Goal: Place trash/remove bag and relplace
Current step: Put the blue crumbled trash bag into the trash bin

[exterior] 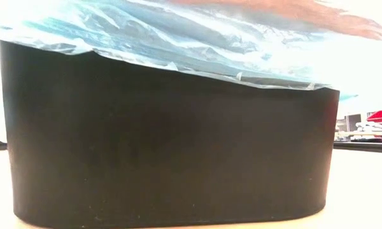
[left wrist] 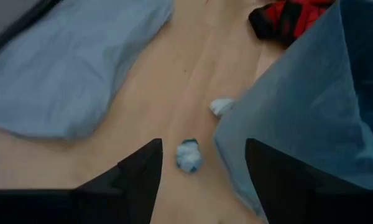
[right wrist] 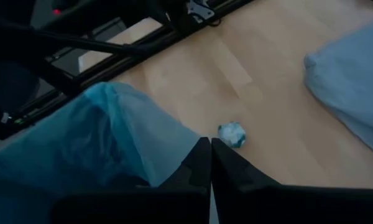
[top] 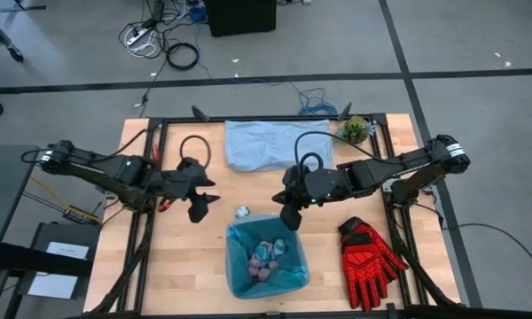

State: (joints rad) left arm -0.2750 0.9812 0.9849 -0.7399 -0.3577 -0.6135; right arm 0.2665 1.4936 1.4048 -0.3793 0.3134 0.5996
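Most of the trash [top: 268, 255] already lies inside the bin [exterior: 165, 133], which stands at the front centre of the worktop [top: 186, 266] with the cyan-blue bag [top: 288, 279] lining it and folded over its rim. Two wads remain outside: a light blue wad [left wrist: 188, 155] and a white wad [left wrist: 221, 106], both on the worktop just beside the bin's far edge. The left gripper [left wrist: 202, 171] hovers above and to the left of the light blue wad with its jaws apart and nothing between them, so the pick is judged to be in preparation. The right gripper [right wrist: 210, 163] is fully closed, holds nothing, and sits over the bin's far rim. A paler grey-blue bag [top: 270, 143] lies flat near the back of the worktop, well apart from the bin, and a red glove [top: 370, 259] lies to the bin's right. Remaining work, as judged: collect the two loose wads, lift out the filled liner, and fit a replacement.
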